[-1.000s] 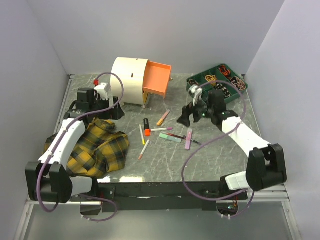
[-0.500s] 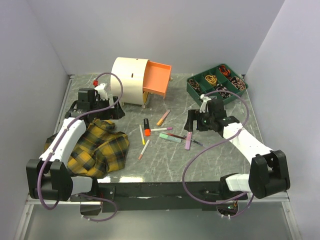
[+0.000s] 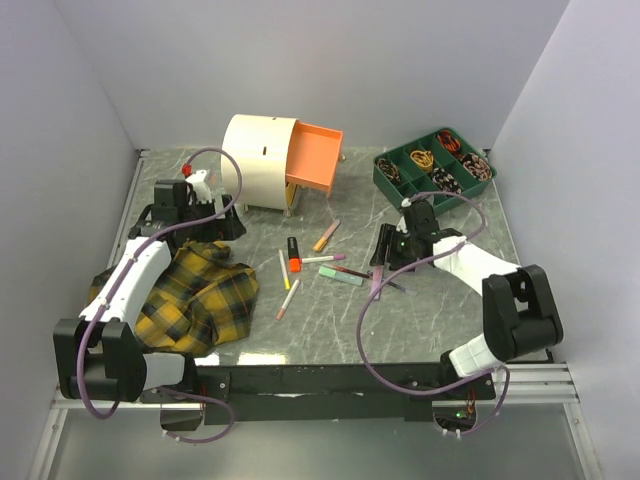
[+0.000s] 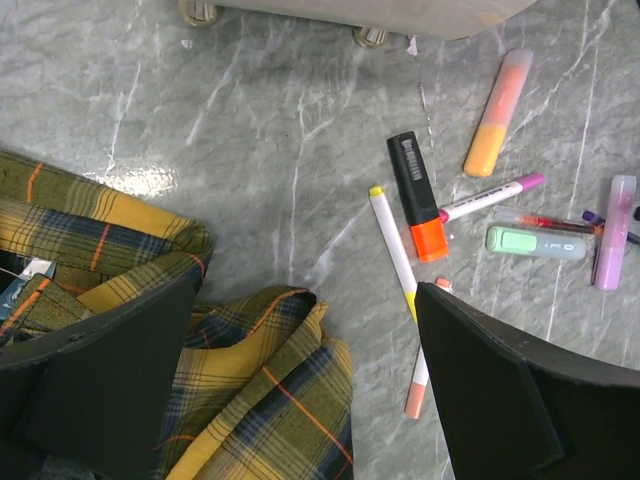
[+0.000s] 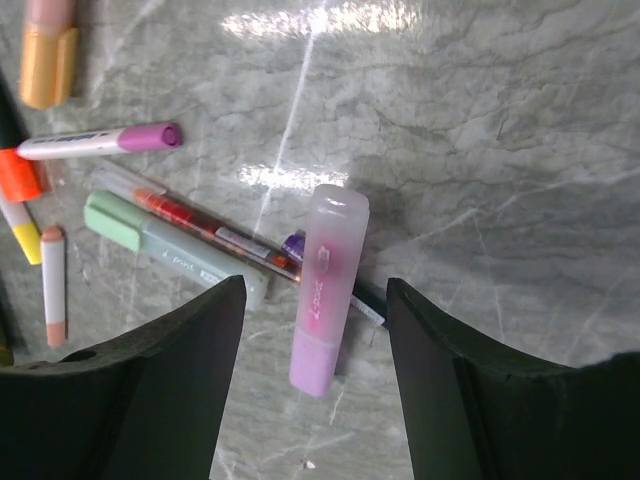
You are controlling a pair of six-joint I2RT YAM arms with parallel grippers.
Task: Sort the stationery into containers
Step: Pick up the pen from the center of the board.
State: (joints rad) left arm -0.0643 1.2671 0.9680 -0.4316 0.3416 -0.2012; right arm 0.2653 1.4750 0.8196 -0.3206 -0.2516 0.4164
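The grey marbled tabletop (image 3: 430, 320) sits within pale lilac walls (image 3: 350, 60). At its far side stands the cream drum-shaped chest (image 3: 255, 160), its orange drawer (image 3: 318, 155) pulled out to the right; a yellow-black plaid cloth (image 3: 200, 290) is heaped near left; a green divided tray (image 3: 383, 172) sits far right, its contents too small to name. The left wrist view cuts the chest down to its feet; the left gripper (image 4: 305, 290), jaws wide and empty, hangs over the cloth's edge. The right gripper (image 5: 315, 290) has its jaws parted either side of a lilac highlighter (image 5: 326, 285), with gaps on both sides. That highlighter lies mid-table, just right of the other scattered markers; its long axis runs near-to-far, clearer end farther away. A thin pen (image 5: 200, 225) meets it, the end hidden.
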